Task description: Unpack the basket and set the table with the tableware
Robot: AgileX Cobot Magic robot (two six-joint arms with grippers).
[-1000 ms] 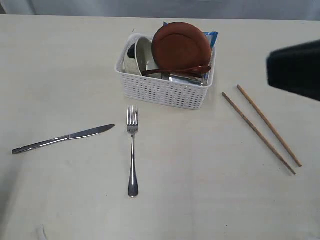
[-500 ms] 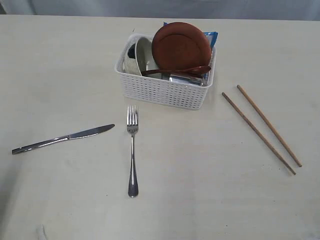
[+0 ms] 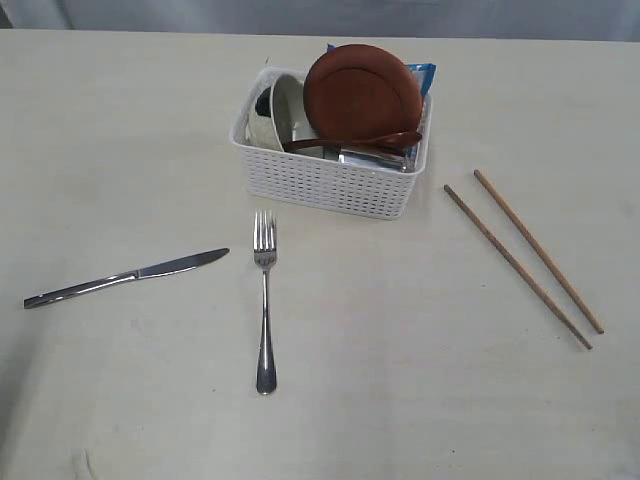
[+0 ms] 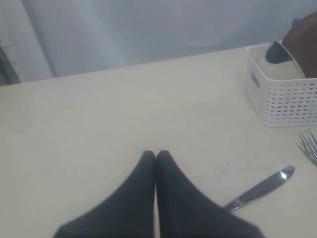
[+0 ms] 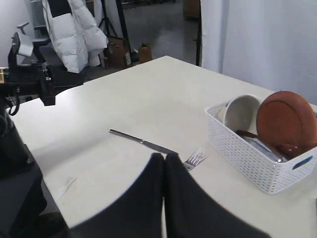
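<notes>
The dark arm at the right edge has been withdrawn from the exterior view. The knife (image 3: pixel 130 274), fork (image 3: pixel 264 300) and chopsticks (image 3: pixel 520 262) are laid on the table (image 3: pixel 400 400). The bowl (image 3: pixel 272 110), plate (image 3: pixel 362 92) and spoon (image 3: pixel 355 143) are left in the basket (image 3: pixel 330 185), upper centre. The left gripper (image 4: pixel 156 154) and right gripper (image 5: pixel 164 156) are pressed together, empty.

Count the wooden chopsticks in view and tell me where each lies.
2. One thin wooden chopstick lies on the cream tabletop right of the white perforated basket; the second chopstick lies just beyond it, not touching. The basket's contents might hide more.

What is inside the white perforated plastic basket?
Cream bowl on its side, reddish-brown round plate on edge, reddish-brown wooden spoon, blue bag corner. Whatever lies beneath is covered.
</notes>
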